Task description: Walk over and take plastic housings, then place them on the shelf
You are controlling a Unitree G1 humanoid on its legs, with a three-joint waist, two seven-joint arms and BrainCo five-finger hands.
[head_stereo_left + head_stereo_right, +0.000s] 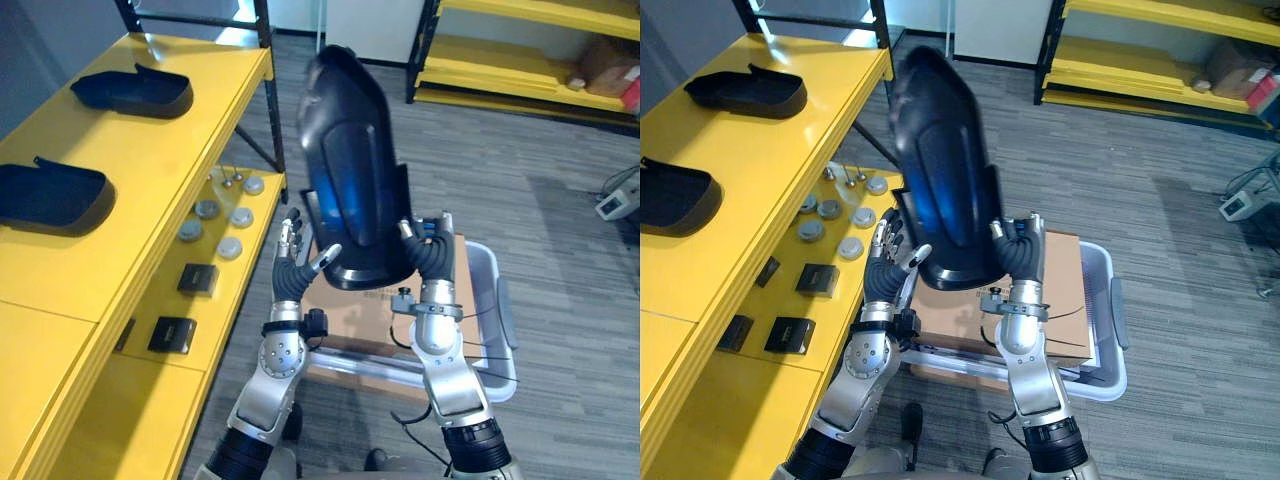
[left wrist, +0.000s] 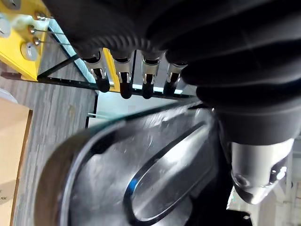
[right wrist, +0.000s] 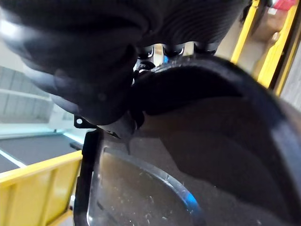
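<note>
Holding one dark, glossy plastic housing [image 1: 350, 170] up on end, right in the middle, well above everything else. Clamped at its lower right edge by the right hand [image 1: 432, 255], thumb on the front face and fingers curled round behind. Propped on the other side by the left hand [image 1: 293, 262], fingers straight and relaxed, just the thumb touching the lower rim.

Off to the left, a long yellow shelf [image 1: 150, 150] on a black frame. On its top level, two more of the same kind, well apart: far housing [image 1: 135, 92] and near housing [image 1: 52, 197], both lying flat on the yellow board. One level down, a loose cluster of round silver caps [image 1: 241, 216] and, nearer, four small black boxes [image 1: 198, 278], in two pairs.

Straight below the hands, a cardboard box [image 1: 1060, 290] with a pale grey bin [image 1: 490, 300]. Hard to say whether in it or resting on top. Grey plank-pattern floor [image 1: 530, 150] all round. Across the room at the back right, a second yellow rack [image 1: 520, 60] with a brown box [image 1: 608, 65] on one level. Also some white device [image 1: 620, 200] down on the floor at the right edge, too small to make out.
</note>
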